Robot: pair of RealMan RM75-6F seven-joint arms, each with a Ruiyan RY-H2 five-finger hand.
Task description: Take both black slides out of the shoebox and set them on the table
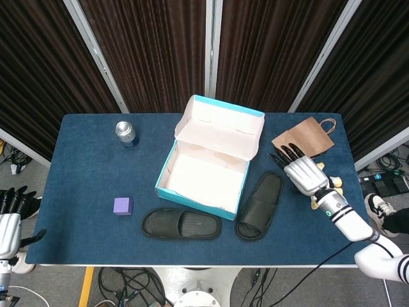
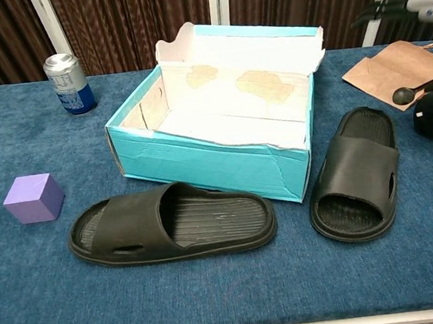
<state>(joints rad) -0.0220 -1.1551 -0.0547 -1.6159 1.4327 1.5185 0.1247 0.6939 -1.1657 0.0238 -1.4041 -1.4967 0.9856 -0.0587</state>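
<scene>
Lay flat on the table (image 1: 77, 173), both slides: one (image 1: 182, 225) before the shoebox (image 1: 208, 169), the other (image 1: 261, 206) at its right, soles down, so presumably released. Hovered just beside that second slide, right hand (image 1: 304, 175), fingers spread, holding nothing. Hung off the table edge, left hand (image 1: 9, 224), fingers extended, empty.

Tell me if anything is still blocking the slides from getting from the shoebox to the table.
Nothing visible does. Both slides already lie flat on the table: one slide in front of the empty shoebox, the other slide beside it, released by the right hand.
</scene>
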